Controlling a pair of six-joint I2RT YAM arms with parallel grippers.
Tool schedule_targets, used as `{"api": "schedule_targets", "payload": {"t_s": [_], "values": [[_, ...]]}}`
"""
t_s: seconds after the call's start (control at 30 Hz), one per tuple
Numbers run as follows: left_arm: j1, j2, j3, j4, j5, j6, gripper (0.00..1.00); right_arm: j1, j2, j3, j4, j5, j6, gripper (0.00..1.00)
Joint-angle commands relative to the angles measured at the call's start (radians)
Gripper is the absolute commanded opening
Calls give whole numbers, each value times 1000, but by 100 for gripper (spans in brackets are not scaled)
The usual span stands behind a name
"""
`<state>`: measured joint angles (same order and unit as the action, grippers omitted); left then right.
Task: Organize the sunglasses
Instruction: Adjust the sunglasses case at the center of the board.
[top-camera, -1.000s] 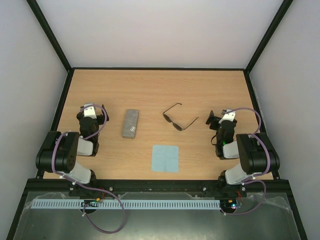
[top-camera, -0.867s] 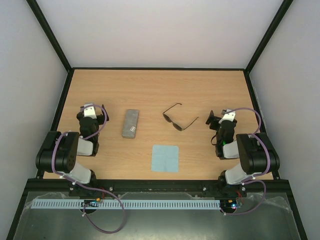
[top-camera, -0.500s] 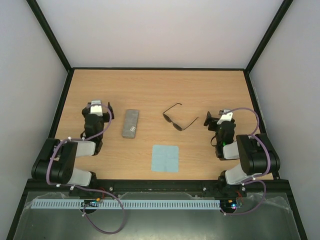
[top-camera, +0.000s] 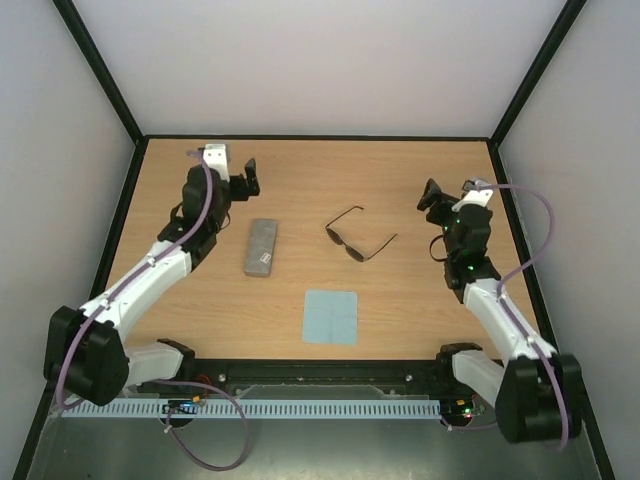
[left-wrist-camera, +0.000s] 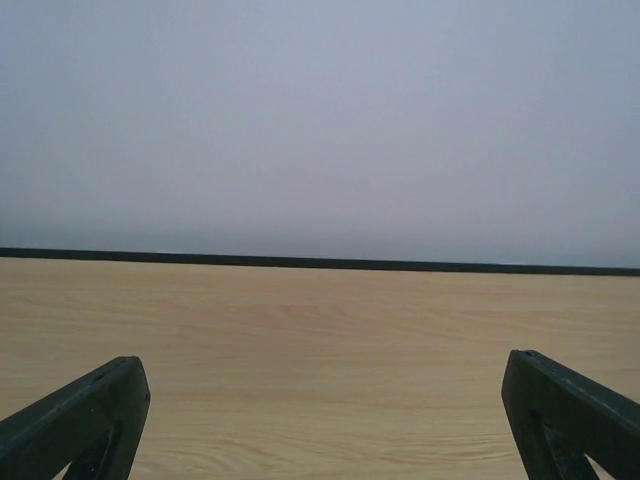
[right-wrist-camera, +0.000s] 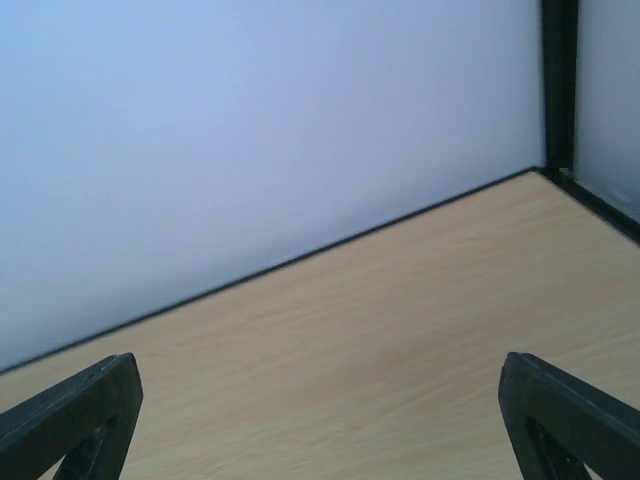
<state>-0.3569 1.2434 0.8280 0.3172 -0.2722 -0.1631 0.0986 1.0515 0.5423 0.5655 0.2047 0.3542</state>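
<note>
Tabletop (top-camera: 320, 170) of light wood bears sunglasses (top-camera: 354, 250) between pale walls (top-camera: 320, 60).

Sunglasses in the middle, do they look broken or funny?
Nothing looks broken. The sunglasses lie on the table with arms unfolded, slanted to its edges, outside the closed grey case. Nothing else stands out.

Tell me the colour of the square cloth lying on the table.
Light blue. The cloth shows best in the top external view, near the table's front edge.

You are operating in a robotics lab cell: plain white walls (top-camera: 320, 60) and black frame posts (top-camera: 100, 68) box in a wooden desk (top-camera: 300, 170), and a white cable track (top-camera: 250, 408) runs along your near edge.
</note>
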Motion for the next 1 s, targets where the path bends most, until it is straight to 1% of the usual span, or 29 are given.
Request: {"api": "schedule_targets", "payload": {"t_s": [0.0, 0.07, 0.1, 0.2, 0.23, 0.27, 0.3, 0.33, 0.43, 0.5, 0.63, 0.73, 0.8, 0.87, 0.97], "values": [[-19, 3, 160, -386, 84, -183, 99, 4, -135, 36, -203, -234, 128, 99], [-19, 3, 177, -432, 158, -170, 99, 3, -206, -7, -130, -380, 160, 99], [-18, -2, 173, -434, 179, -175, 99, 1, -234, -25, -108, -426, 189, 99], [7, -20, 132, -471, 102, -316, 99, -3, -307, -87, -83, -450, 358, 99], [31, -21, 118, -474, 138, -361, 100, -3, -319, -104, -75, -452, 410, 99], [64, -19, 101, -463, 214, -366, 100, -4, -324, -110, -65, -472, 440, 99], [94, -15, 84, -448, 277, -361, 100, -4, -318, -101, -62, -511, 436, 99], [106, -14, 72, -444, 282, -359, 100, -4, -294, -82, -85, -548, 425, 99], [86, 14, 84, -487, 189, -325, 100, -3, -196, -9, -163, -644, 410, 99], [59, 59, 121, -539, 118, -302, 100, 7, -123, 13, -161, -704, 418, 99], [2, 120, 167, -637, -61, -294, 99, 75, 18, 52, -186, -755, 414, 98], [-58, 169, 192, -727, -221, -324, 99, 126, 83, 68, -205, -753, 415, 99], [-99, 209, 195, -761, -314, -373, 100, 153, 102, 70, -212, -738, 415, 98], [-123, 278, 188, -780, -348, -448, 99, 176, 114, 80, -237, -710, 404, 98], [-156, 413, 205, -796, -373, -495, 99, 196, 123, 89, -274, -679, 388, 99]]}}
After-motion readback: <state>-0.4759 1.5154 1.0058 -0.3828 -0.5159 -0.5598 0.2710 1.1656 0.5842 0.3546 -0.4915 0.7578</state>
